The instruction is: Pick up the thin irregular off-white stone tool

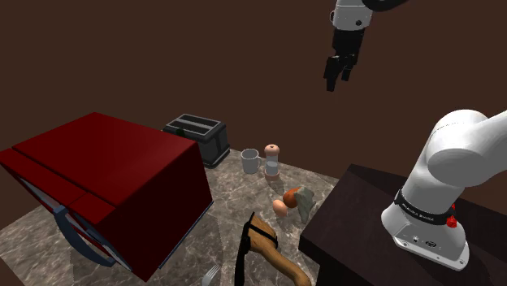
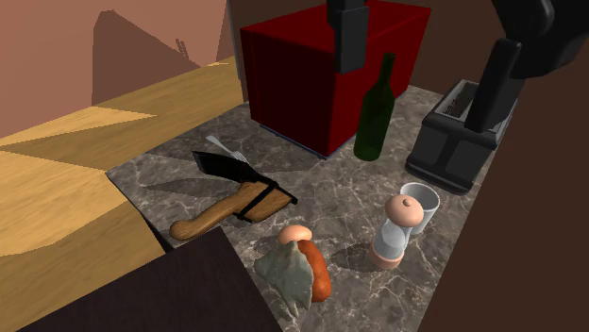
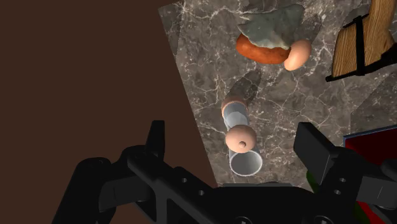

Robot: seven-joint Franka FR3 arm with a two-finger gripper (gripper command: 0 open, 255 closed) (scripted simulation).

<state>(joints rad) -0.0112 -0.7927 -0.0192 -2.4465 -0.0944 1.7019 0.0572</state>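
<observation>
The stone tool [image 1: 305, 203] is a thin, irregular grey-green flake lying on the marble counter [image 1: 236, 191] close to the dark stand. It rests partly over an orange sausage [image 2: 318, 269], with an egg [image 2: 295, 234] touching beside it. In the wrist view the stone tool [image 3: 273, 27] lies well beyond the fingers, past the pepper grinder [image 3: 236, 124]. My gripper [image 1: 335, 77] hangs high above the counter, pointing down. Its fingers stand wide apart in the wrist view, so the gripper [image 3: 235, 145] is open and holds nothing.
A hatchet [image 2: 231, 203] with a wooden handle lies near the counter's edge, beside a fork [image 2: 222, 146]. A white cup [image 2: 422, 203] stands next to the grinder, and a toaster [image 1: 197, 136], a green bottle [image 2: 376, 108] and a big red box [image 1: 114, 187] stand further back.
</observation>
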